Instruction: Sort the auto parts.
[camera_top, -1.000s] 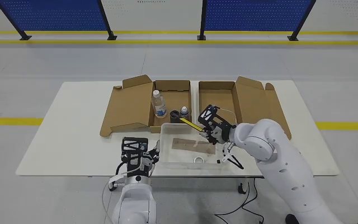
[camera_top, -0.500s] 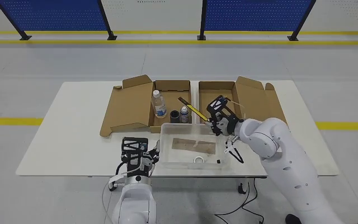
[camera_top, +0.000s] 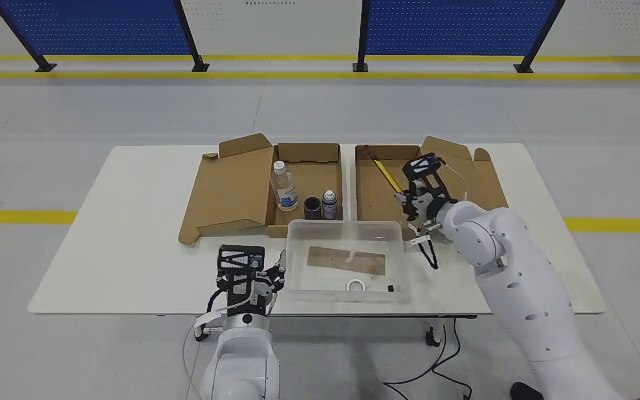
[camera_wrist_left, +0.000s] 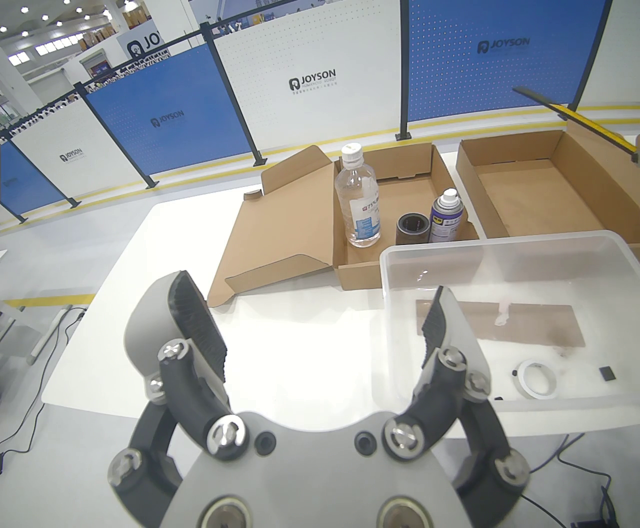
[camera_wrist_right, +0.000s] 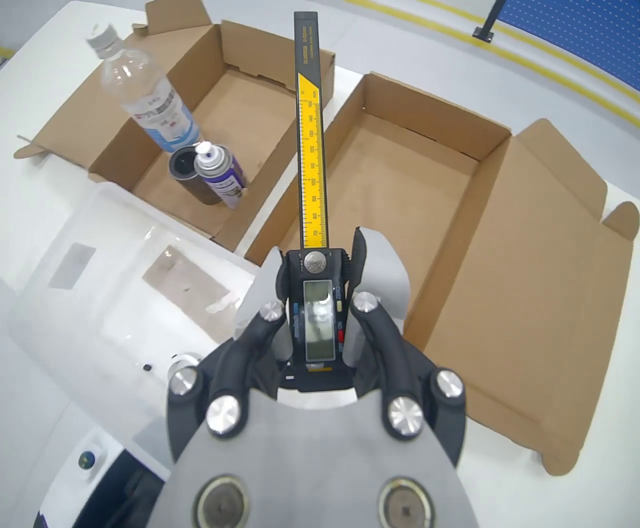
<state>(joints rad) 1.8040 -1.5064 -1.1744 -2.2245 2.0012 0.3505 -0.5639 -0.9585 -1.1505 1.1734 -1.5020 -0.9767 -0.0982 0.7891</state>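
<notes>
Your right gripper (camera_wrist_right: 320, 265) is clamped on the display body of a caliper (camera_wrist_right: 311, 165), with both fingers pressed against its sides. It holds the tool in the air above the right-hand cardboard box (camera_top: 385, 200), not yet set down.

From the top view, the caliper's long yellow bar points away from the gripper, slanting across the box floor toward the far corner nearest the other box. That slant is what matters next. The tip sits close to the wall between the 2 boxes, so I judge you need to lower it with the bar kept inside that wall, or it may catch on the rim.

The left-hand box (camera_top: 305, 155) already holds 3 things: a water bottle (camera_wrist_left: 359, 200), a spray can (camera_wrist_left: 446, 216) and a short black cylinder (camera_wrist_left: 413, 228).

Your left gripper (camera_wrist_left: 310, 292) is spread wide with nothing in it. It sits low at the near table edge, just beside the clear bin (camera_wrist_left: 500, 245), where a white ring (camera_wrist_left: 536, 378) waits. That arm is the nearer one to the bin.
</notes>
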